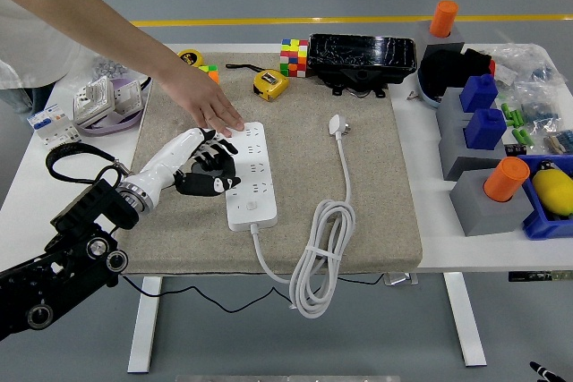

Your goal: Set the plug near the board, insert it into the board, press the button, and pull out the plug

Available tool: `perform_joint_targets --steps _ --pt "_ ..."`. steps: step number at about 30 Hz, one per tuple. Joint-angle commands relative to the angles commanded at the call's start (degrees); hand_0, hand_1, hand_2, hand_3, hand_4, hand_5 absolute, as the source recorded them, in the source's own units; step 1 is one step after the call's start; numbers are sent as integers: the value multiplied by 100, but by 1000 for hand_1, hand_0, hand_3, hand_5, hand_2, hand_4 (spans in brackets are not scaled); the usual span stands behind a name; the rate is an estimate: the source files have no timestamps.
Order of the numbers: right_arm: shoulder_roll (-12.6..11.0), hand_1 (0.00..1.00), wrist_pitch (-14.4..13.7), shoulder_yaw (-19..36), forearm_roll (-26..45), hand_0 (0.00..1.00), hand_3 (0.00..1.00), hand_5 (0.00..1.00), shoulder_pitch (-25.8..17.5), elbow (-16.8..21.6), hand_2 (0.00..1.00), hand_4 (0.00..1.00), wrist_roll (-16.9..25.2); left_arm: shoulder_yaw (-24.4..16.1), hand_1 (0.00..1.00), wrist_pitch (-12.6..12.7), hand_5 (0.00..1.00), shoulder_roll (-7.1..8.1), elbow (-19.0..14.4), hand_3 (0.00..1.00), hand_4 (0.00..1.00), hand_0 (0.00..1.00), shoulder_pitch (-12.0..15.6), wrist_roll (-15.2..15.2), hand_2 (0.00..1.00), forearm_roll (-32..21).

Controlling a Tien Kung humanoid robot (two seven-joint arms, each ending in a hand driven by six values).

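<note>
A white power strip (253,160) lies lengthwise on the beige mat (376,194), its round button (252,207) near the near end. My left hand (211,170), white-backed with black fingers, is shut on a black plug (223,182) held at the strip's left edge, over the middle sockets. I cannot tell whether its pins are in a socket. A person's hand (211,108) rests flat on the strip's far end. The strip's own white cable (320,248) coils at the mat's front, ending in a white plug (337,124).
At the mat's far edge are a yellow tape measure (269,84), a Rubik's cube (294,57) and a black case (362,60). Grey and blue blocks (479,131) with orange cylinders (507,178) fill the right side. Loose sockets (97,100) lie at the far left.
</note>
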Motion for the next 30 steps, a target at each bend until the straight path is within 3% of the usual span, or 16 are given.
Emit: perform_joint_targets --steps 20,30 --pt "6 672 2 1 11 664 587 526 2 0 660 929 3 103 561 38 154 -254 227 556 858 434 -197 -156 572 -206" --pt "1 672 1 18 5 664 587 526 -10 1 660 929 2 38 559 35 160 -229 154 555 861 433 -195 -198 571 -206"
